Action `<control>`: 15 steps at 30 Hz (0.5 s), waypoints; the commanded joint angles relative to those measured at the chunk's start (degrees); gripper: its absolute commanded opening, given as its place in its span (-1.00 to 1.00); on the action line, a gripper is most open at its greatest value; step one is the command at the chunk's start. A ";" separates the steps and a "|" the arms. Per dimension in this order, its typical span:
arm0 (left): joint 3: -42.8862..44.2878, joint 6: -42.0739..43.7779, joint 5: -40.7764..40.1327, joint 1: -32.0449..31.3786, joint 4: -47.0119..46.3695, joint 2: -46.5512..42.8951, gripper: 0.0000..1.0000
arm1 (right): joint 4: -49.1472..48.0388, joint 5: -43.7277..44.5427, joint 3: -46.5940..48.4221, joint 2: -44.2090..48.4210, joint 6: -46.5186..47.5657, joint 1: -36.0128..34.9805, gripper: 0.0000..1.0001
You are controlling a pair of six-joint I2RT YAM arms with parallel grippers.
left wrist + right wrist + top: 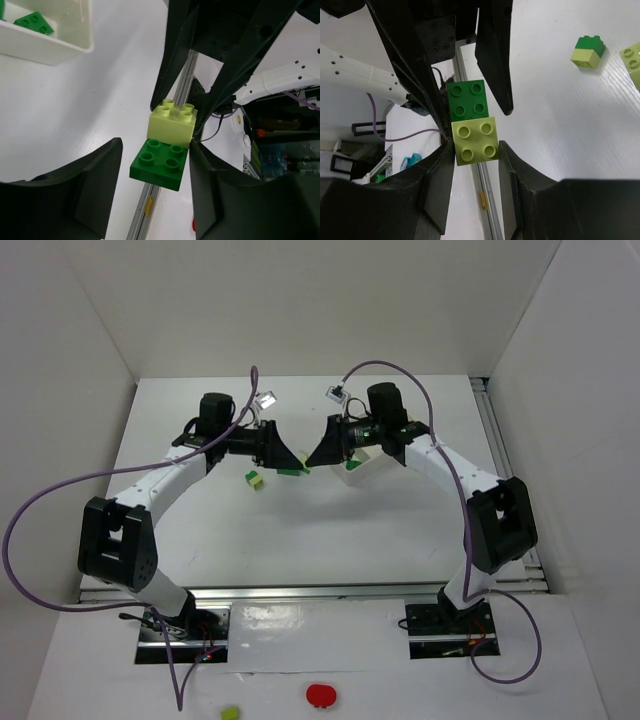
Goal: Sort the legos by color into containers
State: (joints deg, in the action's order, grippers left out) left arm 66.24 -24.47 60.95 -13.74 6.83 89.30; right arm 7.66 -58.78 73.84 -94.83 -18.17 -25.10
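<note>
Left gripper [156,156] closing on a dark green brick [161,169], right gripper [475,151] clamped on the lime brick [476,139] joined to it, pair was held between the facing grippers above the worktop [300,530], white tray [75,44] sat near the right gripper.

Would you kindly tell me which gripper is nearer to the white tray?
Right. The right gripper, shut on the lime brick, is just beside the white tray; the left gripper, still open around the dark green brick, is beyond those joined bricks, farther off.

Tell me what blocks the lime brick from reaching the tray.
The dark green brick seems joined to the lime brick and is between the left claw's open fingers. Beyond that, nothing visible lies between it and the tray.
</note>
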 commanded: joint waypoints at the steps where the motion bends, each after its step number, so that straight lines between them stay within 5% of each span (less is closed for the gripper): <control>1: 0.38 -0.57 2.60 -0.06 -5.33 -0.18 0.27 | -2.30 -3.97 -0.19 -0.35 -0.02 0.32 -0.82; 5: -0.23 -2.42 3.91 -0.06 -7.87 -0.70 0.12 | -1.16 -3.97 -0.19 -0.89 0.51 0.32 -0.82; 11: 0.30 -1.90 4.44 -0.06 -6.49 -0.70 -0.61 | -1.94 -1.87 -0.19 -0.89 0.33 1.01 -0.82; 15: 0.82 -0.84 4.44 -0.06 -4.55 -0.70 -0.82 | -3.09 0.67 -0.72 -0.36 -1.69 3.04 -0.82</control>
State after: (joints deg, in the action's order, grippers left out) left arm 66.00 -27.11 63.70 -13.87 2.94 89.30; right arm 7.20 -61.41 73.71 -95.70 -18.63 -24.14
